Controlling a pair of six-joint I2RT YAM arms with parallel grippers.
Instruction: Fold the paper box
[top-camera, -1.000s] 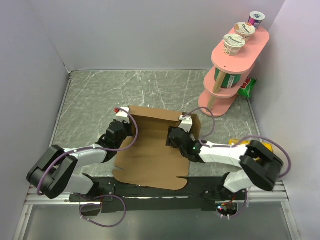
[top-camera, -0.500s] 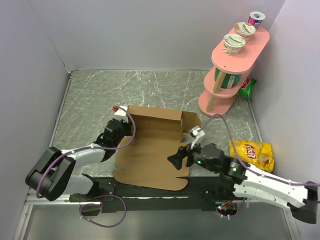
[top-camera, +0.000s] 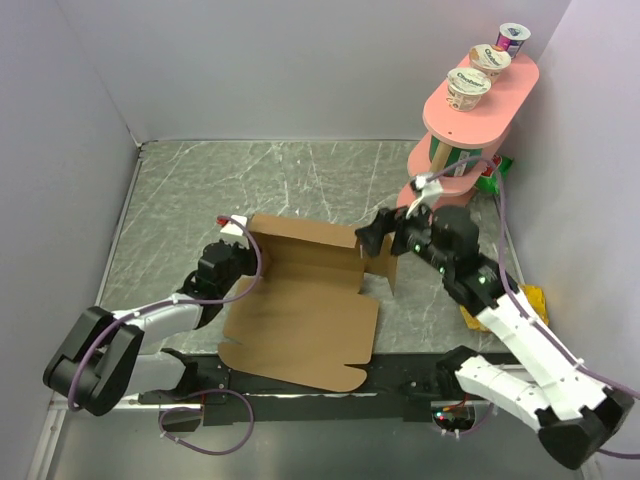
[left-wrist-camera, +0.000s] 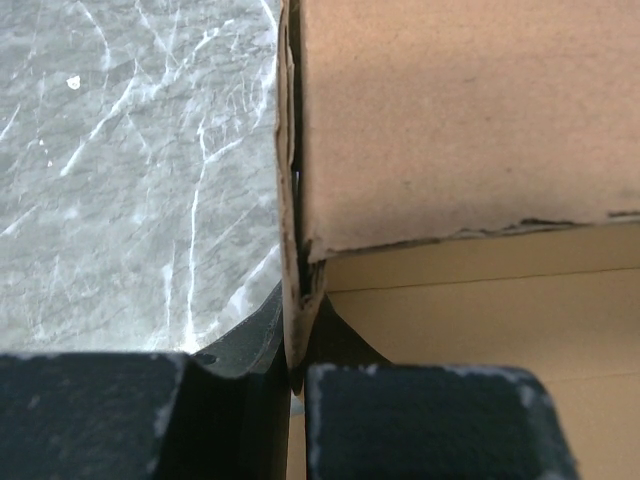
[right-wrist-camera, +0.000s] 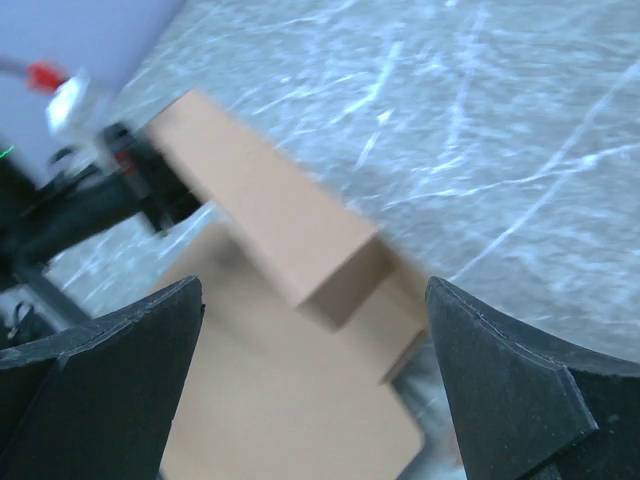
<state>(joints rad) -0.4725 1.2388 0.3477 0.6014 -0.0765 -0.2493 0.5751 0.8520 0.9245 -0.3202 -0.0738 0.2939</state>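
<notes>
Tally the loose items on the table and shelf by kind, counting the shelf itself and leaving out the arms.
Paper box: 1
Pink shelf: 1
Yogurt cups: 3
Green-and-white container on the middle tier: 1
Green packet behind the shelf: 1
Yellow chip bag, partly hidden: 1
Total: 8

This is a robotics lab test cell. Plain pale walls (top-camera: 300, 70) box in a marble-patterned bench (top-camera: 300, 180). A left arm (top-camera: 150, 320) and right arm (top-camera: 520, 330) are bolted at its near edge, and a pink shelf (top-camera: 505, 90) holds yogurt cups (top-camera: 468, 88).
</notes>
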